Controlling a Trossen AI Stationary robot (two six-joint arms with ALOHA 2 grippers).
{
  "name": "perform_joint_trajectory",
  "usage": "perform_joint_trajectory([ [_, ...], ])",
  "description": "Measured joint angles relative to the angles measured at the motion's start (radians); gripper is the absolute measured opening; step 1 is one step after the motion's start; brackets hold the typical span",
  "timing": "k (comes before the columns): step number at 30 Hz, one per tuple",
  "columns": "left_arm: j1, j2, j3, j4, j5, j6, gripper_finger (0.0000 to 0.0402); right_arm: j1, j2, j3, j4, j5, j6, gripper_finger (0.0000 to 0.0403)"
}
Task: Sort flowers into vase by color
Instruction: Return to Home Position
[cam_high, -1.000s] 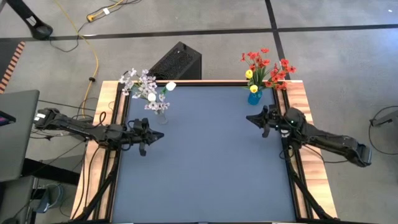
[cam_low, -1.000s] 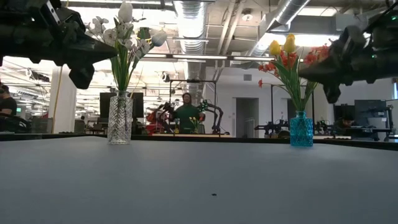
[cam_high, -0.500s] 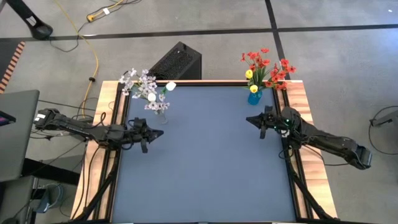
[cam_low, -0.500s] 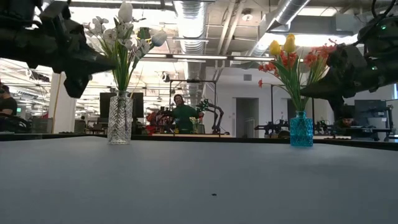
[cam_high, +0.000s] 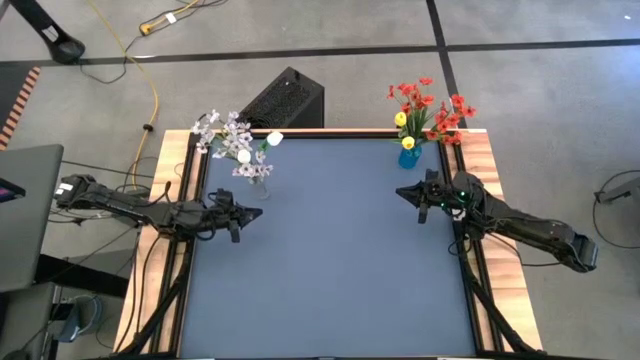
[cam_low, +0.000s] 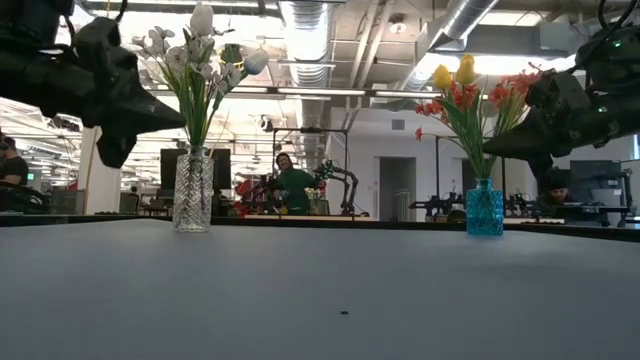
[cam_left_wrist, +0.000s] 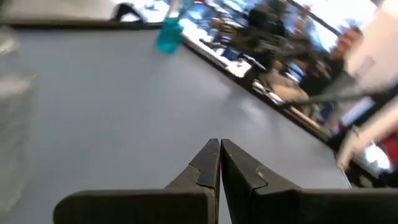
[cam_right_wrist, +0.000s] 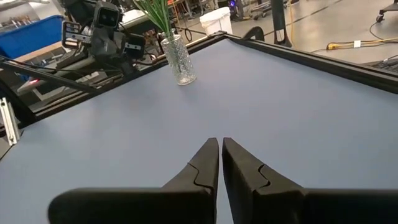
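The grey table (cam_high: 330, 260) is lying bare across its middle, with both arms reaching in from its sides and hanging above the top.

The left gripper (cam_high: 252, 212) is hovering over the left part of the table, near the clear glass vase (cam_high: 259, 181), and is pointing toward the table's middle. In the left wrist view its fingers (cam_left_wrist: 208, 155) are pressing together with only a hairline slit between them, and they are gripping nothing. The right gripper (cam_high: 405, 190) is hovering over the right part, near the blue vase (cam_high: 408, 156), and is pointing inward too. Its fingers (cam_right_wrist: 209, 155) are slightly apart, holding nothing.

The red and yellow bunch (cam_high: 428, 108) is standing in the blue vase at the far right corner, stems running upright and heads fanning out above. The white and lilac bunch (cam_high: 230, 140) is standing in the clear glass vase near the far left corner, also upright with blooms spreading at the top.

In the low view a person (cam_low: 292, 185) is showing far off in the room behind the table.
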Motion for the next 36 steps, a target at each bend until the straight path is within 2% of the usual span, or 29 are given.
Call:
perform_joint_trajectory([
  [3,-0.001,-0.021,0.000,0.032,0.058,0.137,0.0000,0.000,0.000,0.000,-0.001,0.000,0.000,0.0051],
  [9,-0.001,-0.071,0.000,0.047,0.108,0.394,0.0000,0.000,0.000,0.000,-0.002,0.000,0.001,0.0051],
  [13,-0.001,-0.106,0.000,0.038,0.273,0.540,0.0000,0.000,0.000,0.000,-0.002,0.000,0.003,0.0051],
  [16,-0.002,-0.145,0.000,-0.001,0.365,0.582,0.0000,0.000,0.000,0.000,-0.002,0.000,0.003,0.0051],
  [24,-0.001,-0.216,0.000,-0.112,0.326,0.608,0.0000,0.000,0.000,0.000,-0.002,0.000,0.002,0.0052],
  [30,-0.001,-0.268,0.000,-0.258,0.316,0.634,0.0000,0.000,0.000,-0.001,-0.002,0.000,0.002,0.0052],
  [36,-0.001,-0.291,0.000,-0.241,0.262,0.664,0.0000,0.000,0.000,-0.001,-0.002,0.000,0.002,0.0052],
])
